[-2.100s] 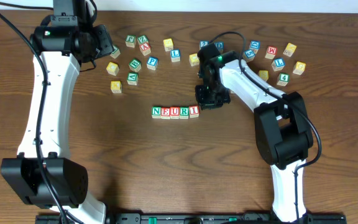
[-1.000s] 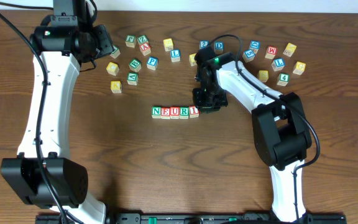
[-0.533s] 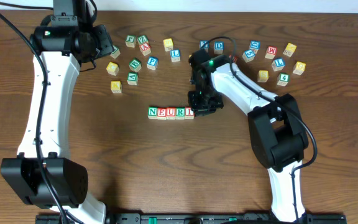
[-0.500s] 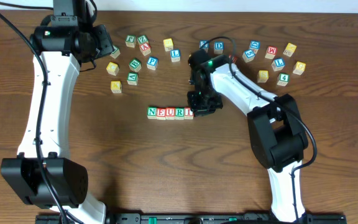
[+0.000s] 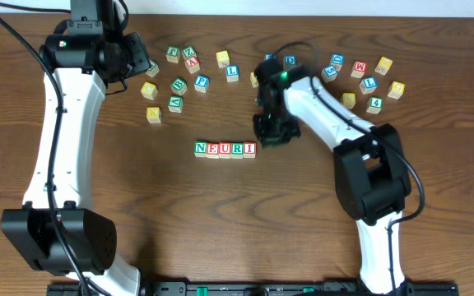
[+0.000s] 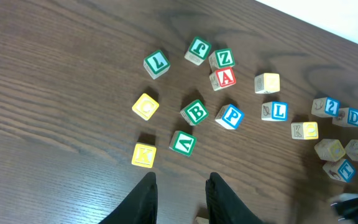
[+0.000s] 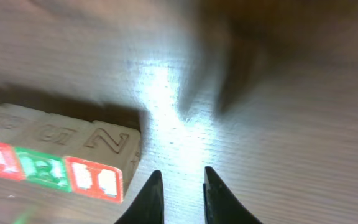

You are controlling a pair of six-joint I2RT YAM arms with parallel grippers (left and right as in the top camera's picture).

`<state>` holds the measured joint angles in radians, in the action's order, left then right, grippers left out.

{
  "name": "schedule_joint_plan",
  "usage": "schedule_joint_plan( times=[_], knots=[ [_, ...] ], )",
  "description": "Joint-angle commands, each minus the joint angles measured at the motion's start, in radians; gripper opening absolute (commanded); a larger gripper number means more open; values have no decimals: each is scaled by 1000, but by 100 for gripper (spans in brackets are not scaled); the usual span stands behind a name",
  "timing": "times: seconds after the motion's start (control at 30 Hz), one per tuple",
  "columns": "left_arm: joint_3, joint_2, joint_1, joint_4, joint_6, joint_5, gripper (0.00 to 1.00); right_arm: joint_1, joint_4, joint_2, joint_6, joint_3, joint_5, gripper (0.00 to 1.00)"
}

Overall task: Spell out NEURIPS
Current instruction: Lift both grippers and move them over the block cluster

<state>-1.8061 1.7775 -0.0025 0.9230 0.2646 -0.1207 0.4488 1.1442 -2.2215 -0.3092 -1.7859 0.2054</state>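
Overhead, the dark wooden tabletop (image 5: 220, 222) carries everything. The left arm (image 5: 56, 140) runs up the left side to the far left corner, and the right arm (image 5: 336, 123) reaches in from the right toward the middle.

The left pincer (image 6: 181, 182) hangs over the far-left scatter of cubes (image 5: 175, 78), fingers narrowly parted with nothing between them. The right pincer (image 7: 179, 180) is likewise slightly parted and empty. It sits just right of the row's end and a little to the far side. In the blurred right wrist view it seems clear of the last cube, though that is hard to confirm.

The cube row (image 5: 225, 149) lies mid-tabletop, five cubes touching side by side: green N, red E, red U, green R, red I cube (image 7: 94, 180) at the right end. The blue P cube (image 5: 201, 82) lies loose in the far-left scatter, just right of a green B cube (image 6: 194, 112). More loose cubes (image 5: 369, 78) lie at the far right.
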Motion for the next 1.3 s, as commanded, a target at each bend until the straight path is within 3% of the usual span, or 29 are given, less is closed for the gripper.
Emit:
schedule_joint_plan(
  times=[0.0, 0.17, 0.4, 0.57, 0.77, 1.07, 1.27],
  knots=[
    [4, 13, 2, -5, -4, 10, 26, -29, 27, 12, 46, -105, -20, 23],
    [-8, 12, -8, -15, -64, 9, 27, -49, 72, 12, 56, -246, -39, 42],
    [-60, 13, -52, 3, -101, 10, 40, -86, 118, 12, 87, -396, -50, 61],
    [-116, 37, -76, 5, -113, 9, 45, -137, 190, 12, 91, -497, -88, 67],
    [-245, 152, -133, 31, -152, 10, 61, -200, 260, 12, 101, -558, -98, 73],
    [-273, 299, -167, 7, -168, 17, 61, -219, 306, 12, 109, -556, -103, 75],
    [-273, 389, -173, -9, -248, 17, 61, -219, 304, 12, 109, -556, -103, 76]
  ],
)
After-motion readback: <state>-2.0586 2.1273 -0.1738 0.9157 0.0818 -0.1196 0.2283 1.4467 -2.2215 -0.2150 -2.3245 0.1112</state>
